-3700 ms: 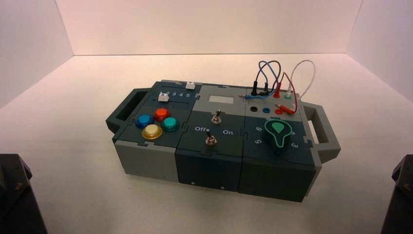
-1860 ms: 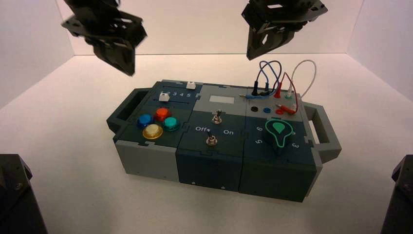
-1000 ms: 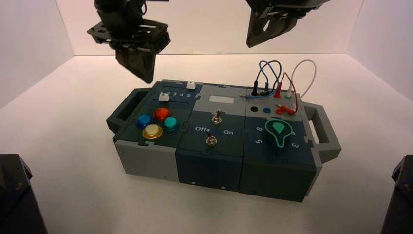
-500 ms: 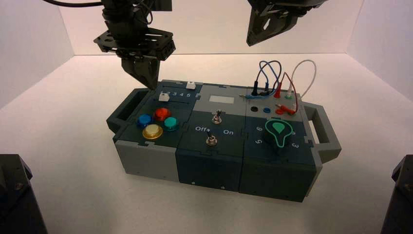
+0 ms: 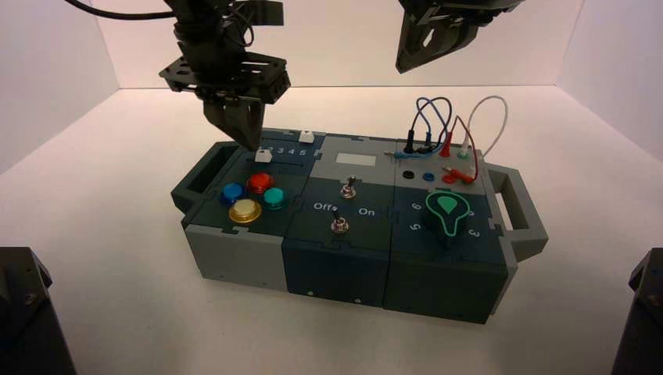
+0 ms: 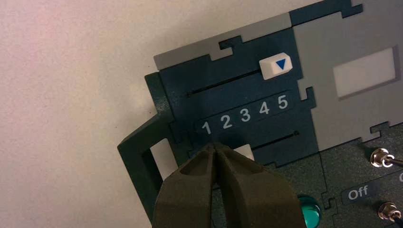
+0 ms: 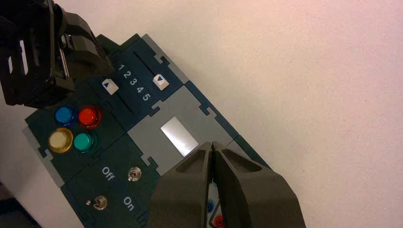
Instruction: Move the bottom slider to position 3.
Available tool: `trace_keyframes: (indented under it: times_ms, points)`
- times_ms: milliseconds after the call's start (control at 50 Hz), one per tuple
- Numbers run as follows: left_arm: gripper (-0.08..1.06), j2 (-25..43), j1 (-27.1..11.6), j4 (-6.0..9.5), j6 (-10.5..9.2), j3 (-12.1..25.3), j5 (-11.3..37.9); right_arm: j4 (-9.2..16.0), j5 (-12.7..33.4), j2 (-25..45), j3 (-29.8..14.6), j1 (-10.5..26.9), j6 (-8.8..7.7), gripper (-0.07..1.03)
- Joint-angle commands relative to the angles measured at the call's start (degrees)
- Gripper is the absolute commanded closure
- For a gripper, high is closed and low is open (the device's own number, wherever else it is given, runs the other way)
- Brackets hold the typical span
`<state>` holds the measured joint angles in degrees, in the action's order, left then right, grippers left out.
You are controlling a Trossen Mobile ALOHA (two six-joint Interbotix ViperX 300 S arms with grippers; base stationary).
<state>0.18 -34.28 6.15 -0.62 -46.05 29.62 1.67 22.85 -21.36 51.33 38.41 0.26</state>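
Observation:
The bottom slider is a small white cube on the dark teal panel at the box's back left. In the right wrist view it sits beside the printed 1. Position 3 is the middle digit of the 1-5 row. My left gripper is shut and empty. Its tips hang right at the slider, half hiding it; I cannot tell whether they touch. My right gripper is shut and empty, held high above the box's back; its tips also show in the right wrist view.
The top slider stands at 5. Four round coloured buttons lie in front of the sliders. Two toggle switches, a green-outlined dial and looped wires fill the rest of the box. The box's handle is by the left gripper.
My left gripper has come down and toward the box, from high at the back left to just over the bottom slider. The right gripper has come down too, to above the box's back.

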Motion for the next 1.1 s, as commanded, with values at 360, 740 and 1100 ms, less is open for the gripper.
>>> trace_keyframes:
  times_ms: [360,740,1100]
  points:
    - [1.01,0.2,-0.4,0.18,-0.26,1.0,-0.9,0.2,-0.5,-1.1,-1.1,0.2,0.0,0.99]
    - [1.01,0.5,-1.7,0.18,-0.26,1.2,-0.9,0.2,-0.5,-1.1,-1.1,0.3,0.0,0.99]
    - [1.01,1.1,-2.5,0.26,-0.26,1.3,-0.9,0.2,-0.5,-1.1,-1.1,0.2,0.0,0.99]
